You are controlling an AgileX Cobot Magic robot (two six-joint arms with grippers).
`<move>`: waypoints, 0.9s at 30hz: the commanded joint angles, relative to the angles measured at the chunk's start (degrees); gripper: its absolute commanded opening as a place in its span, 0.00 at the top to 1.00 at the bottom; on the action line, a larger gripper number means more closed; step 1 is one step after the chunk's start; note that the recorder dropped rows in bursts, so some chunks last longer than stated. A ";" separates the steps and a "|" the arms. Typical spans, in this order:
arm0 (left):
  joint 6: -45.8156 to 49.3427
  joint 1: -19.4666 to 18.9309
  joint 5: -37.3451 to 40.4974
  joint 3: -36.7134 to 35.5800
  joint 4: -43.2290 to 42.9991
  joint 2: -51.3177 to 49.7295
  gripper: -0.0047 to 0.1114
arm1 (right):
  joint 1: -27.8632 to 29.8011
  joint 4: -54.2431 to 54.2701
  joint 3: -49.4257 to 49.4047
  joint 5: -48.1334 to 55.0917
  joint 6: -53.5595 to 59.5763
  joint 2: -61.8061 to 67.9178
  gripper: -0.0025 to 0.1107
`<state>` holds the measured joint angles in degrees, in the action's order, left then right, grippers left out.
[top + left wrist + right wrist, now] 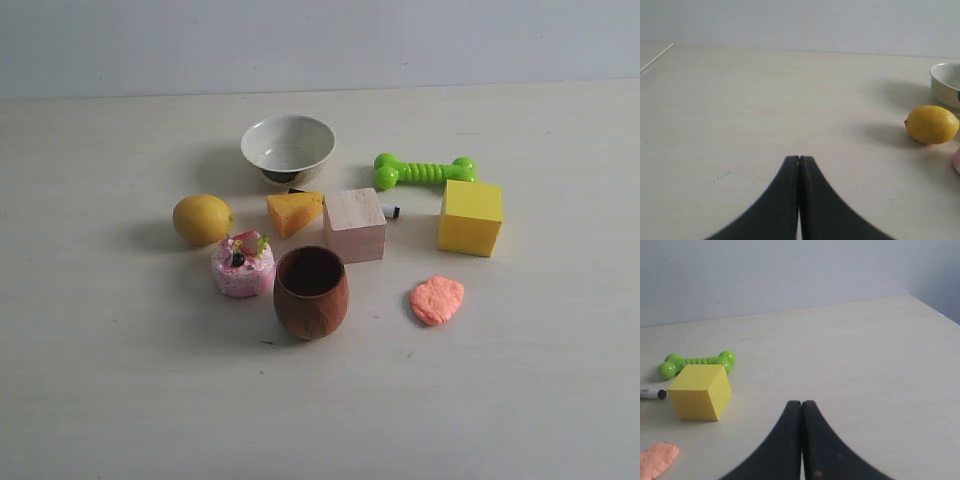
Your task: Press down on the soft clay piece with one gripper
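Note:
The soft clay piece (437,299) is a flat salmon-orange blob lying on the table right of the wooden cup (311,292) and in front of the yellow cube (470,217). Its edge also shows in the right wrist view as the clay piece (657,460), well off to the side of my right gripper (801,403), which is shut with nothing between its fingers. My left gripper (799,158) is shut and empty too, over bare table, far from the clay. Neither gripper appears in the exterior view.
Around the clay stand a plain wooden block (355,224), cheese wedge (294,212), pink toy cake (242,264), lemon (202,219), white bowl (288,148), green toy bone (423,170) and a marker (390,211). The table edge (932,310) shows in the right wrist view.

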<state>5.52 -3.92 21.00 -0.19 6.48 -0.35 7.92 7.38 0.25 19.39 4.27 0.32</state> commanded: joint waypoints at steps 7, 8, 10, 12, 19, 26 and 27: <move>0.03 -0.05 -0.54 0.19 0.13 0.35 0.96 | 0.36 -0.03 -0.25 -0.25 0.25 -0.32 0.98; 0.03 -0.05 -0.54 0.19 0.13 0.35 0.96 | 0.36 -0.03 -0.25 -0.25 0.25 -0.32 0.98; 0.03 -0.05 -0.54 0.19 0.13 0.35 0.96 | 0.36 -0.03 -0.25 -0.25 0.25 -0.32 0.98; 0.03 -0.05 -0.54 0.19 0.13 0.35 0.96 | 0.36 -0.03 -0.25 -0.25 0.25 -0.32 0.98; 0.03 -0.05 -0.54 0.19 0.13 0.35 0.96 | 0.36 -0.03 -0.25 -0.25 0.25 -0.32 0.98; 0.03 -0.05 -0.54 0.19 0.13 0.35 0.96 | 0.36 0.75 -0.25 -5.07 0.25 -0.32 0.98; 0.03 -0.05 -0.54 0.19 0.13 0.35 0.96 | 0.36 1.01 -0.25 -7.09 0.25 -0.32 0.98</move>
<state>5.52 -3.92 21.00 -0.19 6.48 -0.35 7.92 7.60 0.25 17.74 4.27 0.32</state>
